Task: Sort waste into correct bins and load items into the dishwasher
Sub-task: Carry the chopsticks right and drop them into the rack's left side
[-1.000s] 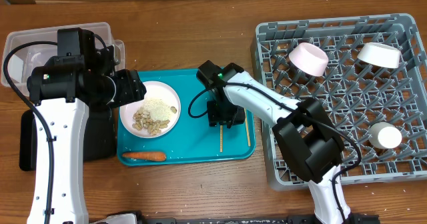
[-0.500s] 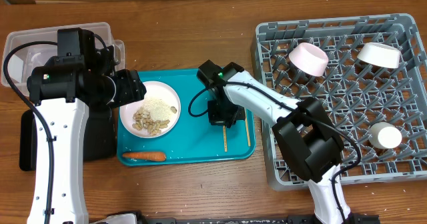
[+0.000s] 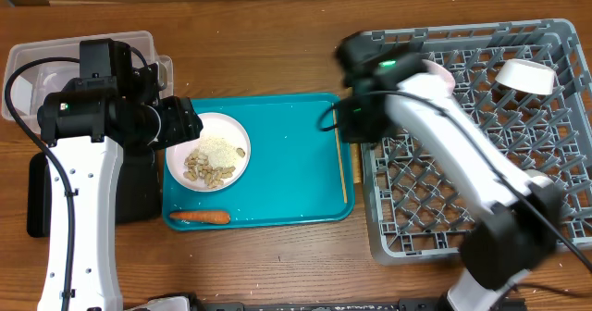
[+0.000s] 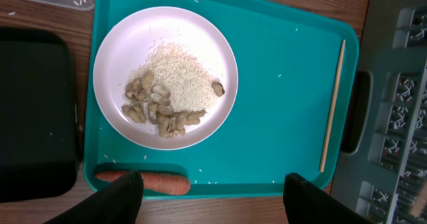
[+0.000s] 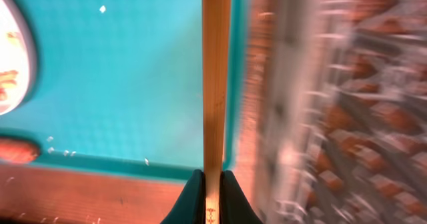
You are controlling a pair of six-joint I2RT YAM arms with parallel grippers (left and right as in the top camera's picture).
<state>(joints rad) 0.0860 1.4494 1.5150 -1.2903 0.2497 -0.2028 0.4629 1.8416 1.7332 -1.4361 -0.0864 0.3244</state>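
Note:
My right gripper [image 5: 212, 184] is shut on a thin light-wood chopstick [image 5: 215, 84], which sticks out ahead over the teal tray's right edge. In the overhead view the right arm [image 3: 435, 117] is blurred above the grey dish rack's [image 3: 555, 33] left side. A second chopstick [image 3: 344, 177] lies along the tray's right rim. The white plate [image 4: 165, 77] holds rice [image 4: 180, 84] and nuts [image 4: 143, 107]. At the tray's front edge lies the carrot [image 4: 157, 182]. My left gripper [image 4: 210, 191] hangs open above the plate's left side, holding nothing. A white bowl [image 3: 527, 75] sits in the rack.
The teal serving tray [image 3: 287, 163] lies mid-table. A clear tub [image 3: 37, 56] stands at the back left. Below it, partly under the left arm, is the black tray [image 4: 33, 111]. A pinkish bowl [image 3: 442, 70] is mostly hidden by the right arm.
The right gripper shut on one chopstick on the tray, lifted it and swung right toward the rack. The other chopstick stays on the tray. The left arm has not moved.

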